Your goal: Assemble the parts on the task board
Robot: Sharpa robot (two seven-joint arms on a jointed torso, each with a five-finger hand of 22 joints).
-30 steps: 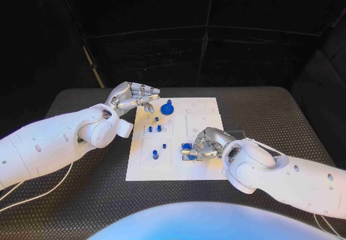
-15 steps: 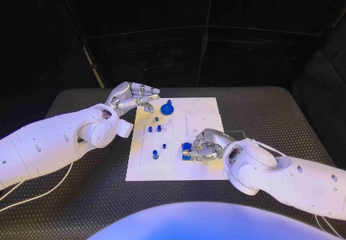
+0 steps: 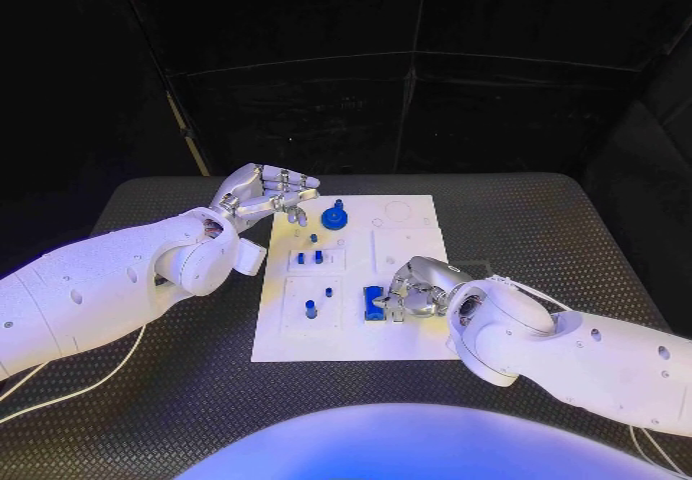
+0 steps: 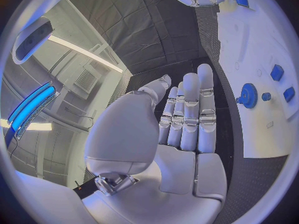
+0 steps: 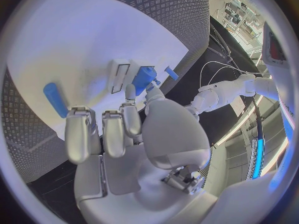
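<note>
From the head view, the flat white task board (image 3: 346, 280) lies on the ribbed black table mat (image 3: 548, 230); the silver right hand (image 3: 415, 288) pinches a blue block part (image 3: 375, 302) at the board's near right. The left wrist view shows the left hand (image 4: 187, 119) with straight fingers, holding nothing, beside a blue toothed wheel (image 4: 248, 95). The right wrist view shows fingertips (image 5: 129, 92) touching the block.

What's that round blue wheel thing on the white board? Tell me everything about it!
The blue wheel is a small gear of plastic-looking material, with a toothed rim and a knob standing up from its middle. It sits flat at the far left of the task board, beside the left hand, which hovers empty. Nothing touches it but the board.
</note>
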